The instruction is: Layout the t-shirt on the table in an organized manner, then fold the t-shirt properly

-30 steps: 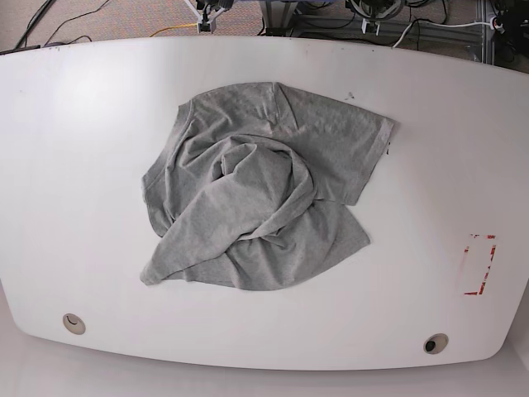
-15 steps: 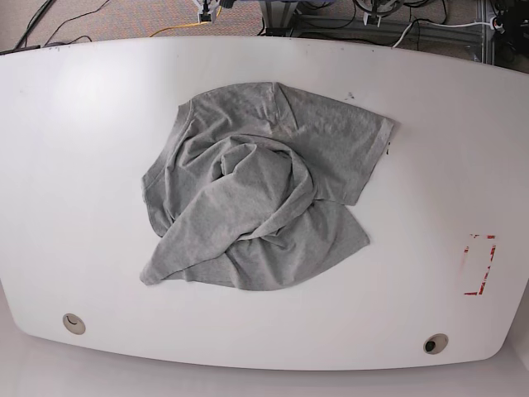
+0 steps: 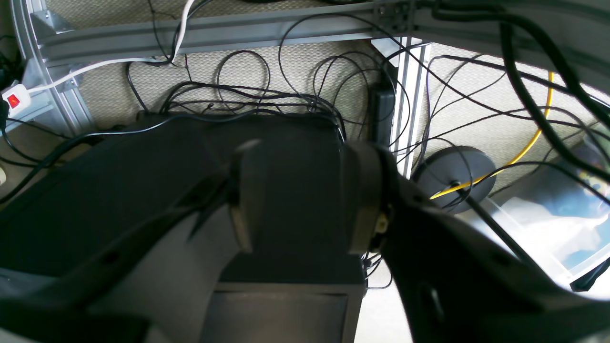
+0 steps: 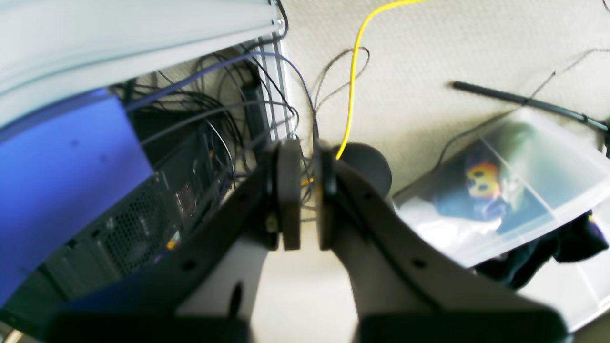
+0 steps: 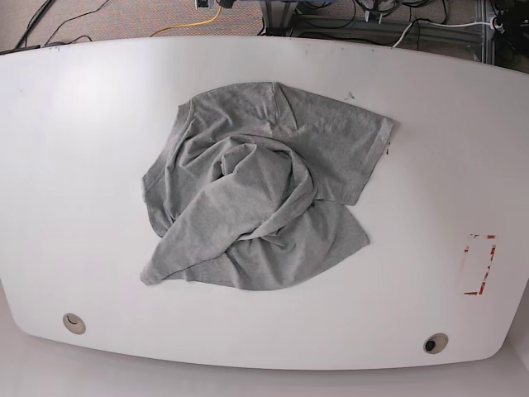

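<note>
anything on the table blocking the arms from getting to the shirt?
Nothing visible. The t-shirt lies crumpled mid-table with bare white surface around it. Both grippers are off the table, over floor cables: left gripper, right gripper.

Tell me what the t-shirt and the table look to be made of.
The t-shirt: soft knit, probably cotton jersey, matte heather grey; it bunches in limp folds. The table: hard, smooth white top, likely laminate or plastic; faintly glossy sheen.

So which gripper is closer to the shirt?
Cannot tell. Left gripper and right gripper both hang over floor cables, off the table, away from the shirt.
</note>
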Available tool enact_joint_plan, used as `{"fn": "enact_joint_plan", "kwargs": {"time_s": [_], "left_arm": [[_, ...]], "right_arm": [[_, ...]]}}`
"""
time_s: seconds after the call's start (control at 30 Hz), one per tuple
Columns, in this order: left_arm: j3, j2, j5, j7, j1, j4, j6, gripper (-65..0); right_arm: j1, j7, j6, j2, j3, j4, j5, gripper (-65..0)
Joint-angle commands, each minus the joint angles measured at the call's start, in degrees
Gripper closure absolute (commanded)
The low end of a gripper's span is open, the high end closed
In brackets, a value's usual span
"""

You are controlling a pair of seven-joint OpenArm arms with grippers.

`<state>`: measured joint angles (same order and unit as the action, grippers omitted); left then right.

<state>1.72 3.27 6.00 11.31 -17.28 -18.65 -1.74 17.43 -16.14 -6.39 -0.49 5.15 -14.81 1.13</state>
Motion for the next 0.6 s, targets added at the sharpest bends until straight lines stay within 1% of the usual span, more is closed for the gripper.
{"fn": "enact_joint_plan", "kwargs": {"time_s": [0.0,0.47,0.57], "left_arm": [[0.09,0.38,-0.07,0.34,-2.55,-2.93,0.11,-23.2],[0.17,0.56,-0.07,-0.01,-15.12,-23.15,0.11,-23.2],[0.17,1.52,-0.07,-0.01,-17.93,-27.28,0.11,-23.2]], "right_arm": [[2.66,-0.87,-0.24,0.01,0.00,-6.42,-0.20,-5.5],[14.00,-0.78,-0.33,0.01,0.00,-22.60,-0.29,-5.5],[16.37,-0.78,-0.33,0.01,0.00,-26.38,-0.29,-5.5]]}}
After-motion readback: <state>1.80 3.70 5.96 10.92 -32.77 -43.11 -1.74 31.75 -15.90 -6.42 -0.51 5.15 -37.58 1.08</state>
